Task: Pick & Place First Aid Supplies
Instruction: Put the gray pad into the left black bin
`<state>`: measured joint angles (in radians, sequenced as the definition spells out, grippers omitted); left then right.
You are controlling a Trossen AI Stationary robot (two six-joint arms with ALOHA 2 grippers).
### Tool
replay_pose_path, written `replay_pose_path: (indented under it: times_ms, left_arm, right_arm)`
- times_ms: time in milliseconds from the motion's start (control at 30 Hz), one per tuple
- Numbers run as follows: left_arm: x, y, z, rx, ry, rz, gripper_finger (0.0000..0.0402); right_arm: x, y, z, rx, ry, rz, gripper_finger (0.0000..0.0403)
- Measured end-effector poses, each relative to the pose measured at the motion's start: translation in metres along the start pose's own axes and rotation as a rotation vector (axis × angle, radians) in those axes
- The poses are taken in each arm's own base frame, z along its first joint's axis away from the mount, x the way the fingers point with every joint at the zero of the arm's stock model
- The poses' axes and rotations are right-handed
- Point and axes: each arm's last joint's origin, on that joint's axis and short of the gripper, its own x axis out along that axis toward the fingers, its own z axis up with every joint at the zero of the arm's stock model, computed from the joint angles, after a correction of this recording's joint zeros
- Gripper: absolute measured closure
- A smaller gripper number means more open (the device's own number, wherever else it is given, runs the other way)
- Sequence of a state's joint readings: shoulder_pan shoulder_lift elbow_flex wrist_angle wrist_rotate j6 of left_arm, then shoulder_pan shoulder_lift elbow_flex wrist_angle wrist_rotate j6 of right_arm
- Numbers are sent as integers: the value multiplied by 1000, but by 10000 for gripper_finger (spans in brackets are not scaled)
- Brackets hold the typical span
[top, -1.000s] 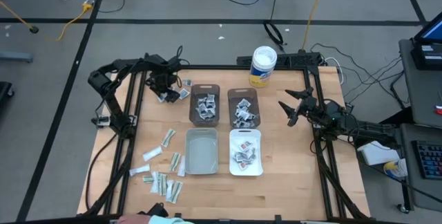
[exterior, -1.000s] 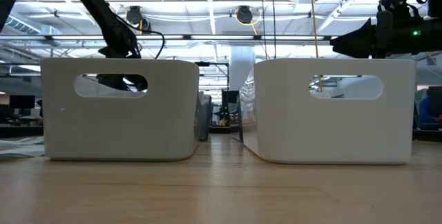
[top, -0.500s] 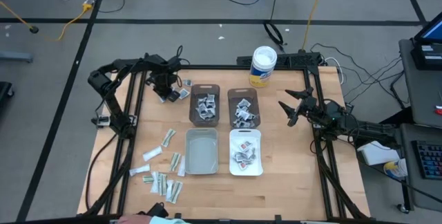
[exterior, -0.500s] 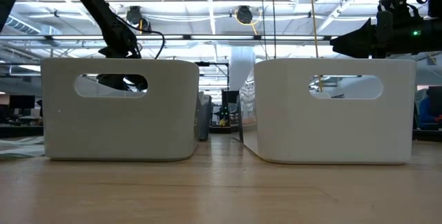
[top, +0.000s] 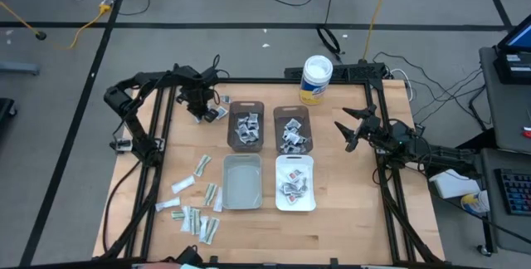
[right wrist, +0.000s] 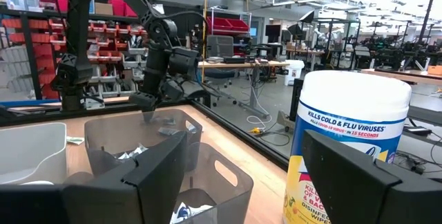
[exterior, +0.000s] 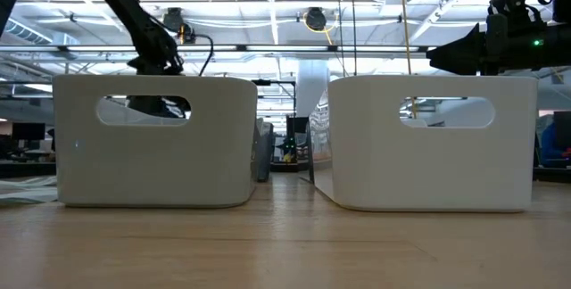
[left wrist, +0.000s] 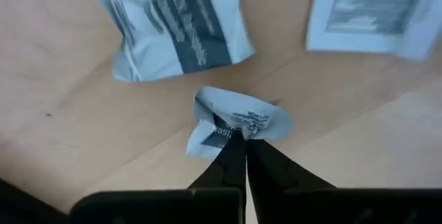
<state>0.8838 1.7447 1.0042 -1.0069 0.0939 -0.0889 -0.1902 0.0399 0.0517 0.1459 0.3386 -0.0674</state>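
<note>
Now | left end effector (left wrist: 239, 143) pinches crumpled packet (left wrist: 238, 119) | above table (left wrist: 83, 141)

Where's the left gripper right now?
High view: left gripper at the table's far-left corner, just left of the brown bin, shut on a packet.

dark jointed arms (black cables)

Bare table (top: 357, 194) lies right of the four clustered bins (top: 246, 125); the tub (top: 316, 80) stands behind them; loose packets (top: 196, 217) litter front-left.
</note>
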Motion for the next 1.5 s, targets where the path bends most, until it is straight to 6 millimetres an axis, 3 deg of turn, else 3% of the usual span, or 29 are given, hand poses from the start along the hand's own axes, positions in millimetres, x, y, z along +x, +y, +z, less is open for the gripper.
replay_pose_path:
  times_ms: [533, 833, 1067, 1500]
  left_arm:
    - [-61, -19, -57, -31, -73, 14, 400]
    - [-103, -31, -68, 1, -109, 52, 401]
    - [-106, -45, -56, 58, -101, 77, 401]
    - [-126, -119, -3, 282, -112, 95, 401]
  right_arm:
    - [0, 0, 0, 0, 0, 0, 124]
    - [0, 0, 0, 0, 0, 0, 124]
    - [0, 0, 0, 0, 0, 0, 124]
    - [0, 0, 0, 0, 0, 0, 124]
